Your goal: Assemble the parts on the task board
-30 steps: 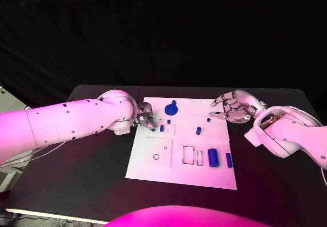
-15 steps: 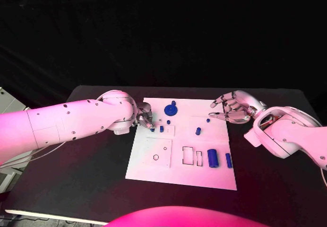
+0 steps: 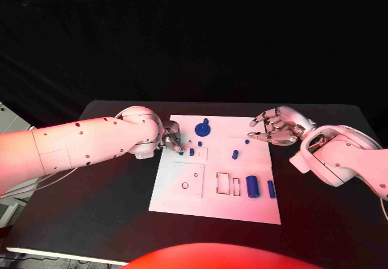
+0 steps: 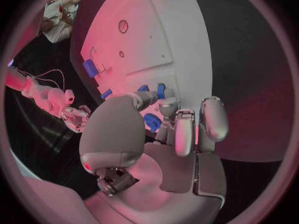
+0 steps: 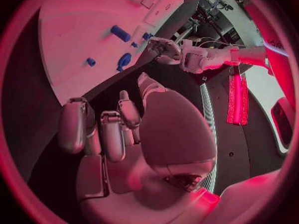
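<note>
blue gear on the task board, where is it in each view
Head view: blue gear near the task board's far edge, beside the left robot hand.
Left wrist view: behind that hand's fingers.
Right wrist view: by the board's edge.
Shared landmark: the left robot hand.

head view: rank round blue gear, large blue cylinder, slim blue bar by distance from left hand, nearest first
From the left hand:
1. Round blue gear, at the board's far edge, just beyond the hand.
2. Large blue cylinder, near-right area of the board.
3. Slim blue bar, right of the cylinder, slightly farther.
</note>
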You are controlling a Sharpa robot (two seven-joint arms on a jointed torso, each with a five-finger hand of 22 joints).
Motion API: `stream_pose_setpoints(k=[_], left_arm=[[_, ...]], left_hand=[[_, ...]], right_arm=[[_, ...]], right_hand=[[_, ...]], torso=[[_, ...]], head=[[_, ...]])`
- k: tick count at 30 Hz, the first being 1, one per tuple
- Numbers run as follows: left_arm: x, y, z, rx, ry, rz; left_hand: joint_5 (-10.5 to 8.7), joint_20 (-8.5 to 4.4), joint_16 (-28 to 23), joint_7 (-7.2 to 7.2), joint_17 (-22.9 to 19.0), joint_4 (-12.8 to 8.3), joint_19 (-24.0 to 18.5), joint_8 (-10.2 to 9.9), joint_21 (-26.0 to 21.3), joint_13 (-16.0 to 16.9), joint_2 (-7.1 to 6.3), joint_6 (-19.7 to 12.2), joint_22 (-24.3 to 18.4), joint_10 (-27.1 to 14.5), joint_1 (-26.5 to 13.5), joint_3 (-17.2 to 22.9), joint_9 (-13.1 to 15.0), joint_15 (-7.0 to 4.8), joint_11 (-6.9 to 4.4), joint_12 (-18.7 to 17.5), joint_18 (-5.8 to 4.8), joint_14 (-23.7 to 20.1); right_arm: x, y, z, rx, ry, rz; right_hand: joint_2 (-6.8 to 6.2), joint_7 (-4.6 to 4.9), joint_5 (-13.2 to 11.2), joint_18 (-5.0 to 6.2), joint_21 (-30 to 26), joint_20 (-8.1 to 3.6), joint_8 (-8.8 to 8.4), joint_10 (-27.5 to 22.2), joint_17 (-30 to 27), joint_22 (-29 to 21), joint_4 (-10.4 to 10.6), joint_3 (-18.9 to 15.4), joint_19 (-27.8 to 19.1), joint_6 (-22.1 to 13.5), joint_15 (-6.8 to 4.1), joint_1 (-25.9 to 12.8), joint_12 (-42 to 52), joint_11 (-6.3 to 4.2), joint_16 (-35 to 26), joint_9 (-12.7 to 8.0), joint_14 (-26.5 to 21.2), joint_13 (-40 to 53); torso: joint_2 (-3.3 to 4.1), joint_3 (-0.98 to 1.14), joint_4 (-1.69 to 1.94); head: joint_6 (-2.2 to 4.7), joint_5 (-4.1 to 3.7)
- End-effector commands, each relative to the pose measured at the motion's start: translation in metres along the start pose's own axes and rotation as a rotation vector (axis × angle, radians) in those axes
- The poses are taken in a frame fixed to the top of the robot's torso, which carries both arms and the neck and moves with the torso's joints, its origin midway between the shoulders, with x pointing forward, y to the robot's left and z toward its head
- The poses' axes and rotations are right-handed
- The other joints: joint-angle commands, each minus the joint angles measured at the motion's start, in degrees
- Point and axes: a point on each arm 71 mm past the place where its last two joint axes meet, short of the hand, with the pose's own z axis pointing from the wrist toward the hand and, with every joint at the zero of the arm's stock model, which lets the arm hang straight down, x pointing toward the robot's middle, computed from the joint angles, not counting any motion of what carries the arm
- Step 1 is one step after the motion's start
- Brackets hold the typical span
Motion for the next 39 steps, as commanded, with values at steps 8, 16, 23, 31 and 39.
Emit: stream_pose_setpoints(k=[8,16,23,31,39], left_arm=[[0.007,-0.0013,0.0008,-0.005,0.041,0.013],[0.0099,-0.001,0.0022,-0.01,0.046,0.011],[0.0103,-0.0011,0.0035,-0.014,0.04,-0.002],[0.0107,-0.0035,0.0047,-0.007,0.044,-0.019],[0.0114,-0.0058,0.0056,0.001,0.054,-0.027]], left_hand=[[0.18,-0.17,0.24,-0.37,11.71,-9.5,0.33,0.29,0.12,-0.09,0.52,0.8,-0.12,0.48,-0.2,9.93,-0.03,-0.43,0.02,0.24,-0.91,4.83],[0.18,-0.18,0.21,-0.37,11.65,-9.51,0.33,0.29,0.12,-0.03,0.5,0.82,-0.13,0.53,-0.27,10.03,-0.02,-0.43,0.02,0.26,-0.91,4.81],[0.17,-0.19,0.18,-0.38,11.61,-9.5,0.32,0.3,0.12,0.1,0.4,0.85,-0.14,0.62,-0.47,10.13,-0.01,-0.44,0.02,0.32,-0.91,4.8],[0.2,-0.33,0.22,-0.78,11.7,-9.15,0.47,0.76,0.2,0.6,-0.47,1.63,0.07,1.3,-2.58,10.41,0.25,-0.61,-0.27,0.55,-0.94,4.84],[0.44,-0.57,0.21,-1.19,11.7,-9.18,0.61,1.05,0.26,0.81,-1.5,1.92,0.23,1.68,-4.31,10.57,0.48,-0.89,-0.59,0.57,-0.98,4.85]], right_arm=[[0.0021,0.0015,-0.0003,-0.012,0.017,-0.007],[0.0021,0.0013,-0.0004,-0.012,0.017,-0.007],[0.0021,0.0012,-0.0005,-0.011,0.018,-0.007],[0.0021,0.0011,-0.0005,-0.011,0.018,-0.007],[0.0021,0.001,-0.0004,-0.011,0.018,-0.008]], right_hand=[[-0.07,-0.05,0.25,0.38,-0.23,-0.02,0.24,-0.12,8.15,5.81,0.04,0.26,-0.4,-0.06,0.22,-0.37,-0.06,0.02,-0.19,-0.05,3.96,-0.05],[-0.06,-0.07,0.25,0.38,-0.28,-0.03,0.28,-0.08,8.17,5.8,0.02,0.33,-0.37,-0.03,0.21,-0.37,-0.02,0.0,-0.19,-0.05,3.97,-0.05],[-0.06,-0.07,0.25,0.38,-0.28,-0.03,0.28,-0.08,8.17,5.8,0.02,0.33,-0.37,-0.03,0.21,-0.37,-0.02,0.0,-0.19,-0.05,3.97,-0.05],[-0.06,-0.07,0.25,0.38,-0.28,-0.03,0.28,-0.08,8.17,5.8,0.02,0.33,-0.37,-0.03,0.21,-0.37,-0.02,0.0,-0.19,-0.05,3.97,-0.05],[-0.06,-0.07,0.25,0.38,-0.28,-0.03,0.28,-0.08,8.17,5.8,0.02,0.33,-0.37,-0.03,0.21,-0.37,-0.02,0.0,-0.19,-0.05,3.97,-0.05]], torso=[[-0.02,0.01,-0.01],[0.0,-0.01,0.02],[0.0,-0.02,0.05],[0.0,0.01,0.0],[0.0,0.06,-0.04]], head=[[-0.1,0.04],[-0.16,-0.01],[-0.13,-0.07],[-0.27,-0.1],[-0.43,-0.16]])
